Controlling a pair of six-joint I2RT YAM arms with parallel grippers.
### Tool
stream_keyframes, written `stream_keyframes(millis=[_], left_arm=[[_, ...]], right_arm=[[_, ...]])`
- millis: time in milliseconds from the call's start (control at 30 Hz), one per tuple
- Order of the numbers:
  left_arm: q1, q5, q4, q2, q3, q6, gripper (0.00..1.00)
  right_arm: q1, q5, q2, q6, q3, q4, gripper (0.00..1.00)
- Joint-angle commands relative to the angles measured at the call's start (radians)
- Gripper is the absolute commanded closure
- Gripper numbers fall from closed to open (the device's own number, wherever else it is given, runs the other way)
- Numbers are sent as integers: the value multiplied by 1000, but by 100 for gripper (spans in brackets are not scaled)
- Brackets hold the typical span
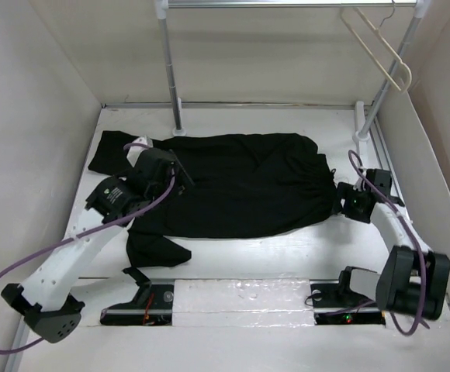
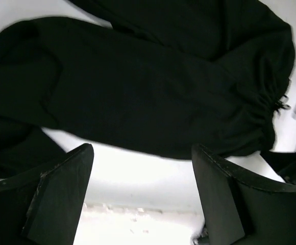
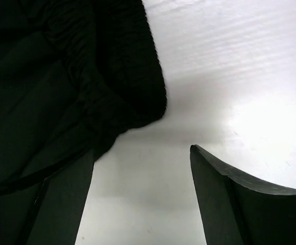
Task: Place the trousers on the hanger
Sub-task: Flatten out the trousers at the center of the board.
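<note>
The black trousers (image 1: 240, 186) lie flat across the white table, waistband to the right, legs to the left. The cream hanger (image 1: 376, 43) hangs on the rack bar at the top right. My left gripper (image 1: 180, 180) is open above the trousers' left part; its wrist view shows the cloth (image 2: 148, 87) beyond the spread fingers (image 2: 61, 189). My right gripper (image 1: 341, 203) is open at the waistband end; the gathered waistband (image 3: 112, 76) lies just ahead of its left finger (image 3: 61, 204), and white table shows between the jaws.
A white metal rack pole (image 1: 171, 70) stands behind the trousers, another pole (image 1: 392, 70) at the right. White walls (image 1: 31, 116) close in left, right and back. Purple cables (image 1: 23, 263) loop from both arms.
</note>
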Motion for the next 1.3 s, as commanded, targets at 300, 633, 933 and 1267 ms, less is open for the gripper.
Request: stream_keyframes(millis=[300,633,933,1267], left_arm=[[87,3,442,285,-117,264,28],[374,149,567,375,-194,317,28],[475,138,561,459,-255,304,28],[699,244,513,379,-349,199,28]], right_arm=[[-13,-34,247,219,-49,442,97],[-258,127,1,132,7,161,100],[-346,164,78,86,148,41,83],[60,-8,-3,74,373,6,21]])
